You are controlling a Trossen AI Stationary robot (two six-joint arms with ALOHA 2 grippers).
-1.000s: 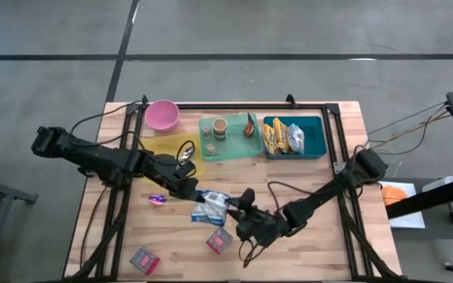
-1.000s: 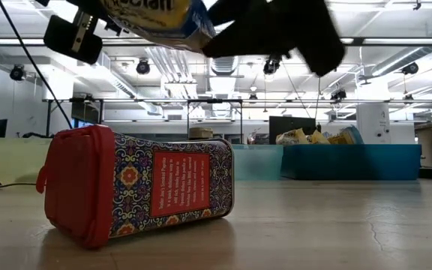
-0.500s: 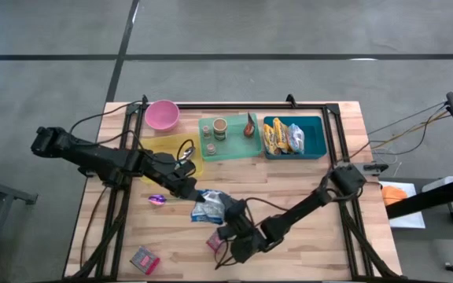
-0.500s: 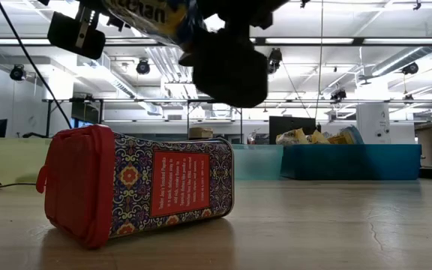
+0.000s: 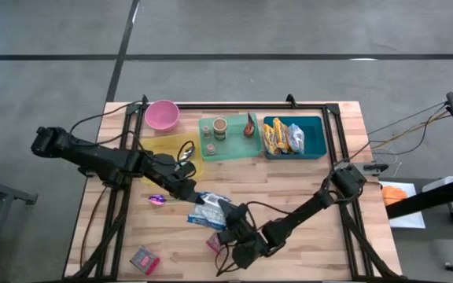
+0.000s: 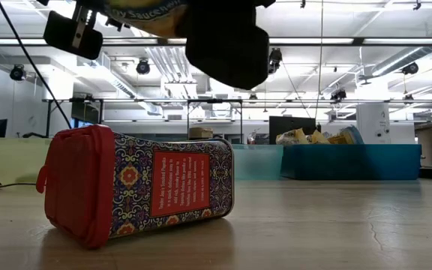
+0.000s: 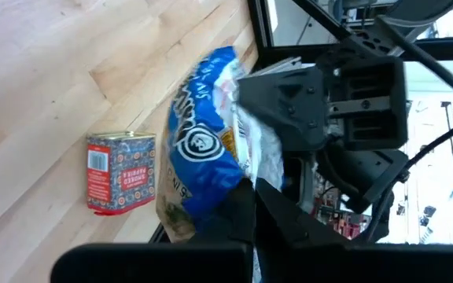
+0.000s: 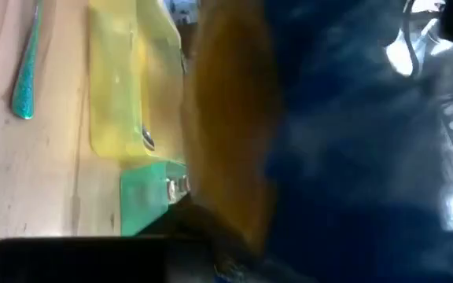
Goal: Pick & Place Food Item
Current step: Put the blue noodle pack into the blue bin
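above the middle of the wooden counter point(image 5: 305, 189), a blue and white snack bag point(image 5: 209, 211) hangs in the air between the two arms. the left pincer point(image 5: 192, 193) is pressed together, pinching the bag's edge nearest the yellow tray point(image 5: 167, 147). the right pincer point(image 5: 228, 223) meets the same bag from the opposite side, its fingers around the bag, though whether they have fully clamped cannot be told. in the left wrist view the bag point(image 7: 203, 149) fills the space in front of the dark fingers, with the right arm's wrist block just behind it. a red patterned tin point(image 6: 137, 187) lies on its side on the counter below. a teal bin point(image 5: 293, 137) with other snack bags stands along the far edge, beside a green tray point(image 5: 230, 141) and a pink bowl point(image 5: 162, 115).
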